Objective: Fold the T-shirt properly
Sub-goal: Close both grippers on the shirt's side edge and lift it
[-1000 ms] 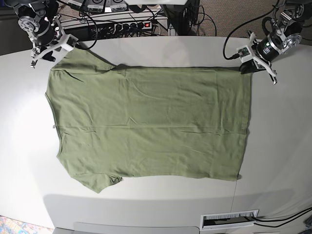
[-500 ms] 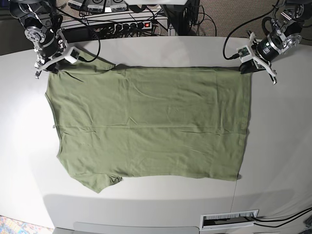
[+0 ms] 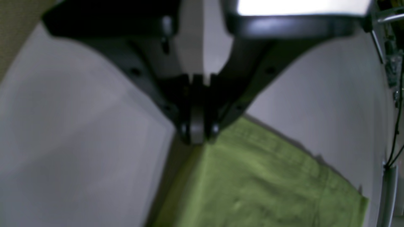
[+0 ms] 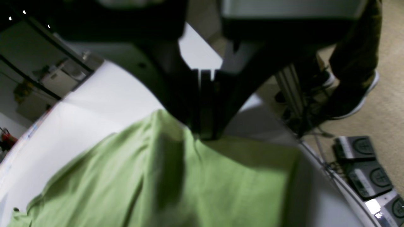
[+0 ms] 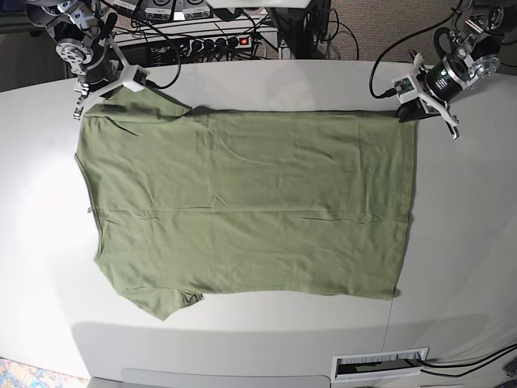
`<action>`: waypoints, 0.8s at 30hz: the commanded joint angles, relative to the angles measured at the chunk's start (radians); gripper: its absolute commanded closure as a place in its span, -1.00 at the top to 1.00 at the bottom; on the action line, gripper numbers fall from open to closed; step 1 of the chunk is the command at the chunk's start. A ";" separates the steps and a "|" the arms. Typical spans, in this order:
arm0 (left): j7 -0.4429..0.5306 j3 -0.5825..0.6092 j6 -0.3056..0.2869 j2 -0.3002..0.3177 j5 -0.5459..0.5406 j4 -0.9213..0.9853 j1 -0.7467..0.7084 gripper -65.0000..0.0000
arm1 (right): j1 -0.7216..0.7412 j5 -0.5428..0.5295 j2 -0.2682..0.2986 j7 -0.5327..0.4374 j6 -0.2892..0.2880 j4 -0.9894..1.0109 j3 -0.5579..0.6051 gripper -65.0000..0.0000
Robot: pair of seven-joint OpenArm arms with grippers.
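Note:
The olive-green T-shirt [image 5: 242, 202] lies spread flat on the white table [image 5: 452, 242], neckline to the left and hem to the right. My left gripper [image 5: 412, 111] is at the far right corner of the hem. In the left wrist view its jaws [image 3: 196, 135] are shut on that corner of the T-shirt [image 3: 268, 183]. My right gripper [image 5: 109, 93] sits at the far left, on the upper sleeve. In the right wrist view the right gripper [image 4: 205, 132] is shut on a raised pinch of the T-shirt [image 4: 157, 183].
A power strip [image 5: 214, 40] and cables lie behind the table's far edge. A white slotted panel [image 5: 380, 364] sits at the front edge. Foot pedals [image 4: 363, 167] and a person's shoe [image 4: 353, 101] are on the floor beside the table.
The right gripper moved down onto the upper sleeve and went from open to shut on the fabric. The left gripper stayed on the hem corner.

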State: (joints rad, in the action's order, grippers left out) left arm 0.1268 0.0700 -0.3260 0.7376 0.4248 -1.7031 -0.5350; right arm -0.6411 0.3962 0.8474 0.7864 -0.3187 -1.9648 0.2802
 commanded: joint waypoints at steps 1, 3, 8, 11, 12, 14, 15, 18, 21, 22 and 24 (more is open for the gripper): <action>-0.051 0.006 -0.068 0.020 0.026 0.000 -0.041 -1.00 | -0.008 0.012 0.014 0.007 -0.001 -0.017 -0.005 -1.00; -0.050 0.006 -0.068 0.028 0.031 -0.015 -0.063 -1.00 | -0.010 0.018 0.014 0.002 -0.002 -0.018 -0.005 -1.00; -0.048 0.006 -0.063 0.027 0.050 -0.019 -0.064 -1.00 | -0.010 0.023 0.014 -0.041 -0.002 -0.018 -0.005 -1.00; -0.048 0.006 -0.058 0.027 0.050 -0.019 -0.063 -1.00 | -0.010 0.023 0.014 -0.063 -0.002 -0.018 -0.005 -0.54; -0.048 0.006 -0.058 0.027 0.050 -0.019 -0.063 -1.00 | -0.010 0.023 0.014 -0.066 -0.002 -0.018 -0.005 -0.38; -0.048 0.006 -0.057 0.027 0.050 -0.019 -0.063 -1.00 | -0.010 0.023 0.014 -0.073 -0.002 -0.018 -0.005 -0.23; -0.048 0.006 -0.057 0.027 0.050 -0.019 -0.063 -1.00 | -0.010 0.023 0.014 -0.072 -0.002 -0.018 -0.005 -0.23; -0.047 0.006 -0.056 0.027 0.050 -0.019 -0.063 -1.00 | -0.010 0.023 0.014 -0.079 -0.002 -0.018 -0.005 -0.23; -0.047 0.006 -0.056 0.027 0.050 -0.019 -0.063 -1.00 | 0.011 0.018 0.014 -0.105 -0.001 -0.017 -0.005 -0.23; -0.048 0.006 -0.056 0.027 0.050 -0.019 -0.063 -1.00 | 0.022 0.013 0.014 -0.106 -0.002 -0.016 -0.005 -0.23; -0.048 0.006 -0.056 0.027 0.050 -0.019 -0.063 -1.00 | 0.041 -0.003 0.014 -0.106 -0.002 -0.013 -0.004 -0.24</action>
State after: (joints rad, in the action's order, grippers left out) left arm 0.1329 0.0700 -0.3225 0.7544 0.4442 -1.7325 -0.5816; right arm -0.6003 0.3965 0.8474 0.6983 -0.3210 -1.9697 0.2783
